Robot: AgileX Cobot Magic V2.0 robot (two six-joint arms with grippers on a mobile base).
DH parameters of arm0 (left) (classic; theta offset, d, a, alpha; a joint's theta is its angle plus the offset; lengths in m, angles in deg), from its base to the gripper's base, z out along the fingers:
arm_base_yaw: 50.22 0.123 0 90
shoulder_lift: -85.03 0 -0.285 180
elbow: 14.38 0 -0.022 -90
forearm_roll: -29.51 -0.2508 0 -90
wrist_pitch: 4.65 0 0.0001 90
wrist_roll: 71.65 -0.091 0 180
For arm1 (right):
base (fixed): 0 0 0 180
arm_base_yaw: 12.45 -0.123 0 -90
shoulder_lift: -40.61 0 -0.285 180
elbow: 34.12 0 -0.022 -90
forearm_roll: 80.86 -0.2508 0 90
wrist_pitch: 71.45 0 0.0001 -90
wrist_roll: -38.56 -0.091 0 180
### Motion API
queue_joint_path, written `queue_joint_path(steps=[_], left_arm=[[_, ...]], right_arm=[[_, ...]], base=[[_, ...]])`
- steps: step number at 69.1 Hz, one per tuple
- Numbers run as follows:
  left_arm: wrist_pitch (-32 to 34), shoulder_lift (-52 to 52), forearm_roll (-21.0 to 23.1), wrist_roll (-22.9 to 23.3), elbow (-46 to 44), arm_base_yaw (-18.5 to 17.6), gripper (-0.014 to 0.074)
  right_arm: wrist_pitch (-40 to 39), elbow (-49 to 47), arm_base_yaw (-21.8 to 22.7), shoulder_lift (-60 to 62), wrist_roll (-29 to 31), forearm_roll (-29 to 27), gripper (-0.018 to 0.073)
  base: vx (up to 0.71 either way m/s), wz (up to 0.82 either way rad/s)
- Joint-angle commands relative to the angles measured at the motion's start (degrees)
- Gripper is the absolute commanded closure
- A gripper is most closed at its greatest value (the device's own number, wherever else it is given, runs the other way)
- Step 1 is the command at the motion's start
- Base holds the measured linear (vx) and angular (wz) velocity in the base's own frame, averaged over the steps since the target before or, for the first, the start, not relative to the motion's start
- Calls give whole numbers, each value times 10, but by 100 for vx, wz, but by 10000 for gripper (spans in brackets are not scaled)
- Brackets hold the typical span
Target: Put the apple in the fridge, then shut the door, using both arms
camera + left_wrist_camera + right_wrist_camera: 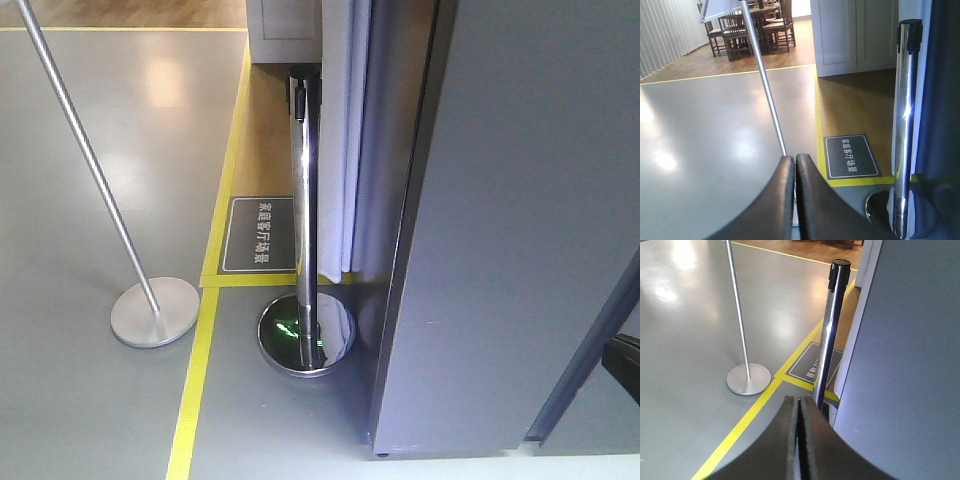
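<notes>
Right gripper [798,440] fingers pressed together, holding nothing | left gripper [794,200] likewise closed, empty | fridge [520,230] dark grey side fills the right, just beside chrome stanchion [304,230] | slanted pole stand [153,312] on grey floor [90,150] | apple unseen.

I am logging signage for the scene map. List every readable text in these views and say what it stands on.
"家庭客厅场景": white characters on the dark floor sign inside the yellow tape corner. This is clearest in the left wrist view, and blurred in the right wrist view.
No text shows on the fridge, the chrome post or the white board on the slanted pole.
</notes>
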Motion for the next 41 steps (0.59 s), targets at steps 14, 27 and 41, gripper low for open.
queue_joint_path(steps=[14, 27, 41], left_arm=[[40, 9, 3, 4, 8, -2, 605], [40, 9, 3, 4, 8, -2, 605], [40, 9, 3, 4, 8, -2, 605]], right_arm=[[-22, -15, 0, -5, 5, -22, 564], [-30, -15, -24, -5, 5, -17, 564], [-145, 10, -129, 1, -5, 16, 564]], base=[[0, 0], [0, 0], [0, 0]])
